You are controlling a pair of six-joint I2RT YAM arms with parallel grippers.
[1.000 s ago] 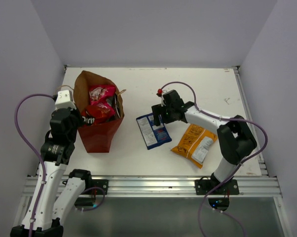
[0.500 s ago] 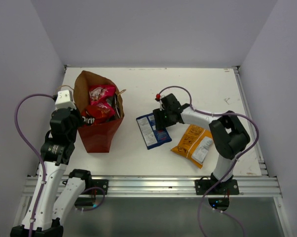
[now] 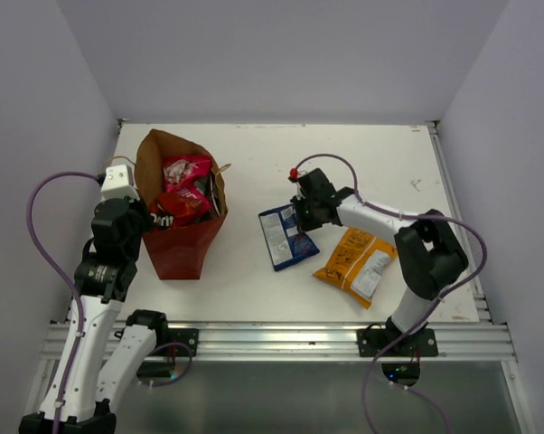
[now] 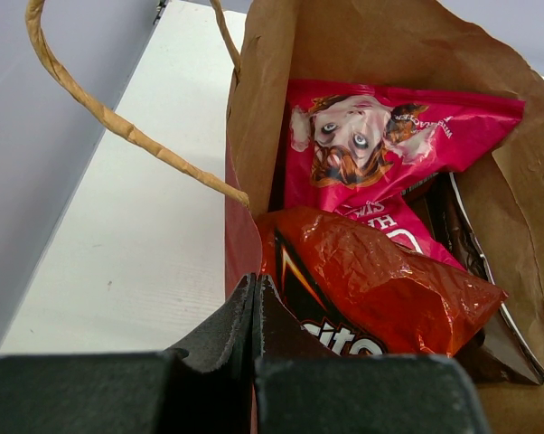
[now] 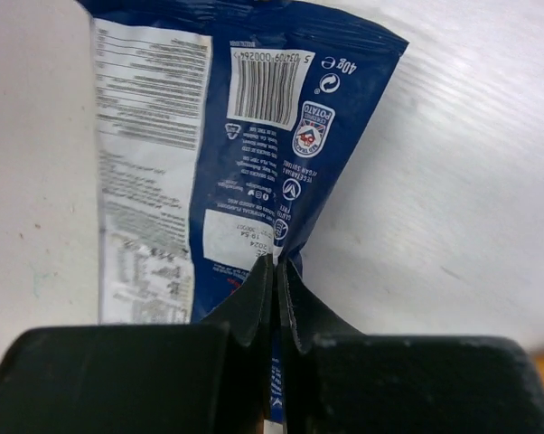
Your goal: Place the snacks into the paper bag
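Orange packet (image 3: 355, 264) beside blue packet (image 3: 279, 242)

Paper bag (image 3: 182, 251) upright, pink packet (image 3: 187, 169), red packet (image 3: 183, 204) inside; blue packet (image 3: 279, 237), orange packet (image 3: 353, 264) outside, rightward

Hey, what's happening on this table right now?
The left pincer is shut on the rim of the paper bag, steadying it. The pink packet, Doritos packet and dark brown packet are already inside. The right pincer is shut on the blue-and-white packet; the orange-yellow packet lies on the table beside it.
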